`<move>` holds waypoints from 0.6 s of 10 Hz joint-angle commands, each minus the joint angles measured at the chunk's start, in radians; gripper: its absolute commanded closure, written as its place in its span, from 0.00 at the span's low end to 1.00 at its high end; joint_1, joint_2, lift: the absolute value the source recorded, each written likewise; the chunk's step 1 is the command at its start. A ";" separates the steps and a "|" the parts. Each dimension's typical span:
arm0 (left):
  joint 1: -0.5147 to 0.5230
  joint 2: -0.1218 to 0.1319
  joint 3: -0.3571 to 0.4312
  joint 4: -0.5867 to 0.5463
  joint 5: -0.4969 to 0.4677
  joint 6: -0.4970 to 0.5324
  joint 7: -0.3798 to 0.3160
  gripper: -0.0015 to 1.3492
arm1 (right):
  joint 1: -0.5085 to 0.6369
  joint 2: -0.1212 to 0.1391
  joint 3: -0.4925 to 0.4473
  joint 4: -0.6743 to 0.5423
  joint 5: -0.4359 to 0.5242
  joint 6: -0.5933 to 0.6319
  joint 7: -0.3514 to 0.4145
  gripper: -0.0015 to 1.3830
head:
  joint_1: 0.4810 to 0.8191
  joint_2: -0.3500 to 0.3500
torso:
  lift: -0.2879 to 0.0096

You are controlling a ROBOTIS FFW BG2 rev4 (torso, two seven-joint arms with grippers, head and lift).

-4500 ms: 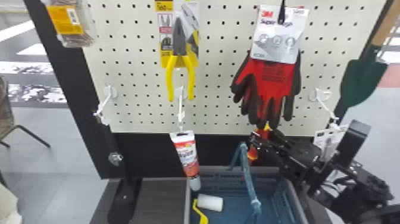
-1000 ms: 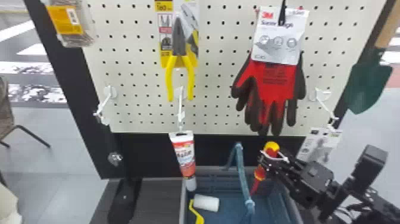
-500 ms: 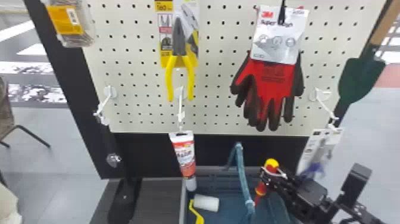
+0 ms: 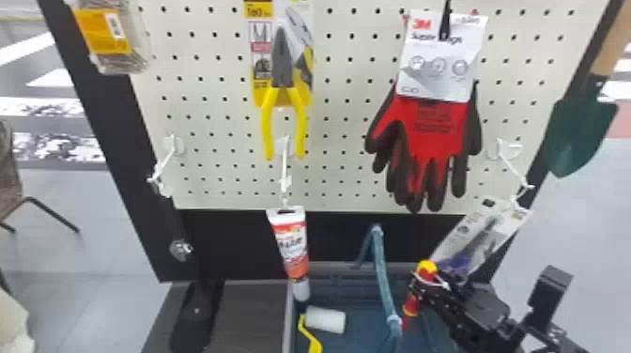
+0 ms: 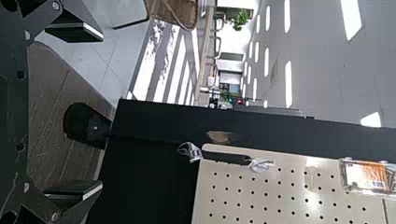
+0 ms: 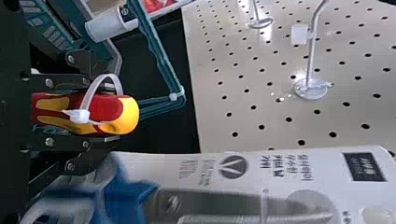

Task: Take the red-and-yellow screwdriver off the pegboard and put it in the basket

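Facing you, the pegboard (image 4: 338, 173) is spanning the head view, and the basket (image 4: 331, 267) is sitting below it, its teal handle (image 4: 382, 277) standing raised. Your left gripper (image 5: 100, 112) is pointing past the board's left edge, released, its two fingers standing wide apart. Your right gripper (image 4: 425, 284) is grasping the red-and-yellow screwdriver (image 4: 411, 305), its fingers closing on the grip from either side. You are holding that screwdriver slightly tilted, yellow end up, in front of the basket's right part, just right of the handle; you cannot tell whether its lower end is reaching below the rim. Red-and-black gloves (image 4: 436, 126) are hanging above, with a green trowel (image 4: 580, 134) hanging to their right and yellow-handled pliers (image 4: 269, 117) to their left. A tube (image 4: 291, 249) is dangling below the pliers, and a paint roller (image 4: 325, 319) is lying in the basket. A white cable tie (image 6: 98, 88) is looping around the screwdriver's yellow end.
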 commanded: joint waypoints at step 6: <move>-0.005 0.001 0.000 0.004 0.006 0.000 -0.003 0.14 | -0.022 0.001 0.003 0.019 -0.012 -0.022 -0.010 0.03 | 0.20 0.50 | 0.63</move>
